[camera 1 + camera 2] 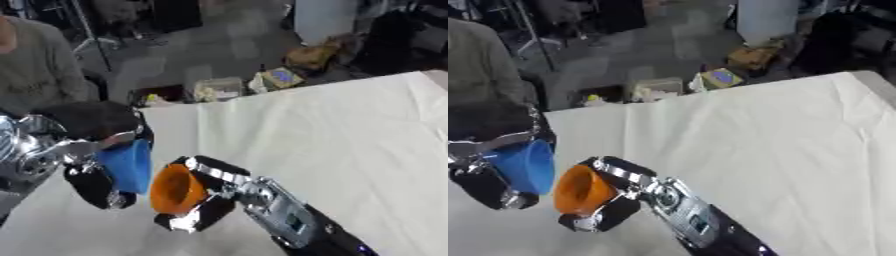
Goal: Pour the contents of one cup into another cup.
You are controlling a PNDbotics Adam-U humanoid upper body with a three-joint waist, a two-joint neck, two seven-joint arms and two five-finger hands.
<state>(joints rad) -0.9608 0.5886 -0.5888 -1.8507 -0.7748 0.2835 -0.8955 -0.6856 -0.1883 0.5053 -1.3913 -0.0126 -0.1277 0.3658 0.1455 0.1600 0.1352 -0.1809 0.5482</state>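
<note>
Holding two cups above a white-covered table point(350, 130), I had my right hand point(206, 200) curled round the orange cup point(175, 189), fingers closed on its wall, the cup tipped on its side with its mouth turned toward my left. Just beside it, my left hand point(87, 150) was closed on the blue cup point(129, 165), fingers and thumb wrapped round its body; the two cups hung close together, and I could not tell whether their rims touched. What either cup held did not show.

Both looked to me like small, light plastic cups, stiff enough to take by the wall, smooth enough to slip if tilted carelessly; a hold round the middle of the body seemed the safest, leaving the rims free for pouring.

Beyond my right hand and off to its right, the cloth lay bare, creased but flat, giving wide room to swing or set down. Past my left hand the table's far edge ran close, with floor clutter and a seated person beyond it, so any spill there risked going over.
</note>
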